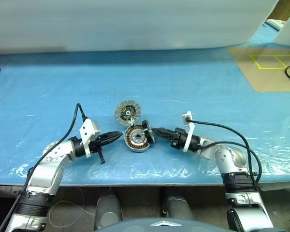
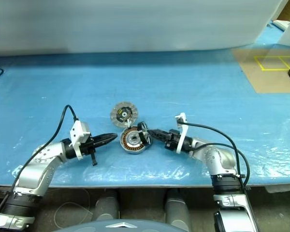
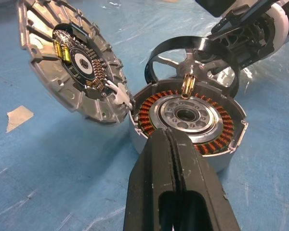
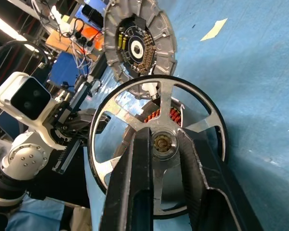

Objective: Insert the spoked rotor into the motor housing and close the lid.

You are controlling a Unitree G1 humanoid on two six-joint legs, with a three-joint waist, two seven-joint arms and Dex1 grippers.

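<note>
Left wrist view looks along the left gripper [image 3: 176, 144], whose two black fingers lie pressed together with nothing between them, their tips just short of the near rim of the motor housing [image 3: 188, 120]. That housing is a round silver case standing on the blue plastic sheet [image 1: 63, 82] that covers the table, its open face up, showing a ring of copper-coloured windings around a bright metal hub. Against its far edge leans the lid [image 3: 70, 62], tilted, with its black-and-yellow centre face turned toward the camera and its ribbed rim touching the housing by a small white tab. Above the housing's other side stands the spoked rotor [image 3: 183, 50], a dark ring with thin silver spokes, held on edge and tilted over the windings, not yet seated inside. Right wrist view shows the right gripper [image 4: 164, 144] with one black finger on each side of the rotor's central hub, the jaws closed in on it and gripping the rotor; through the spokes the copper windings and the lid beyond them can be seen. From the head camera, the housing sits near the front edge of the table between the two arms, the lid lying just behind it, the left gripper pointing at it from the left and the right gripper reaching in from the right with the rotor upright at the housing's right rim. A scrap of pale tape [image 3: 18, 117] lies on the sheet beside the lid.
</note>
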